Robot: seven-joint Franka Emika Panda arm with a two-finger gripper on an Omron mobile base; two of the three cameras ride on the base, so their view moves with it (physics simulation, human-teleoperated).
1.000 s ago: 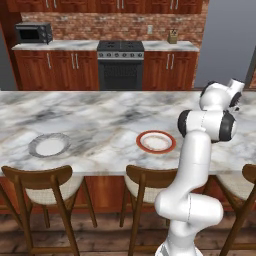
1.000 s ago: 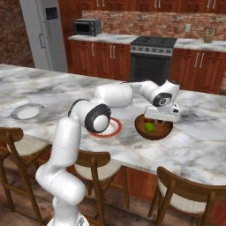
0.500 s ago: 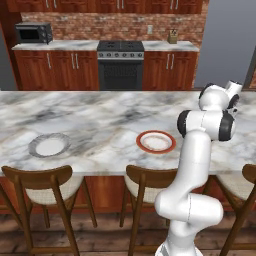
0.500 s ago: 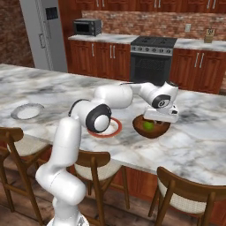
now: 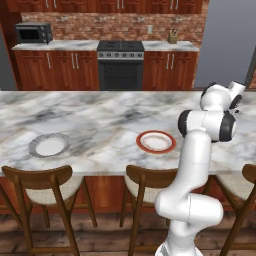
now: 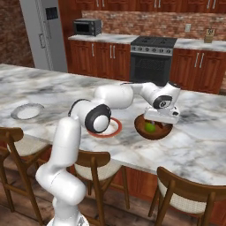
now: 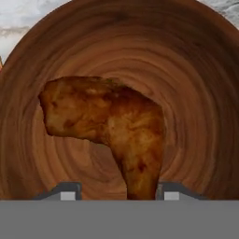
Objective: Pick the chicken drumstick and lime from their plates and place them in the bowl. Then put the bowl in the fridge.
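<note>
At the right of the bench: the arm reaches out so that the gripper (image 6: 161, 118) hangs directly above the bowl (image 6: 154, 130).
Bowl: dark reddish-brown and wood-grained, standing on the marble bench (image 6: 53, 90) just right of the orange-rimmed plate (image 5: 156, 142).
Lime: a small green ball (image 6: 150, 127) lying inside the bowl, below the gripper.
Drumstick: the drumstick (image 7: 107, 124) lies against the bowl's floor in the hand view, its plump end toward the upper left of that frame and its thin bone end running down to the lower middle, between the two finger tips (image 7: 63, 192).
Gripper state: the finger tips stand apart with the bone end between them; whether they press on it or have let go cannot be told.
Key relation: the drumstick's long axis runs diagonally across the frame, with the bone end nearest the gripper and the meaty end away from it.
Plates: the grey-rimmed plate (image 5: 49, 145) and the orange-rimmed plate both lie bare.
Fridge: the tall grey appliance (image 6: 44, 37) stands at the upper left of the right base view, well apart from the bowl.
Judged stage: both foods appear to be in the bowl, so moving the bowl to the fridge remains.
</note>
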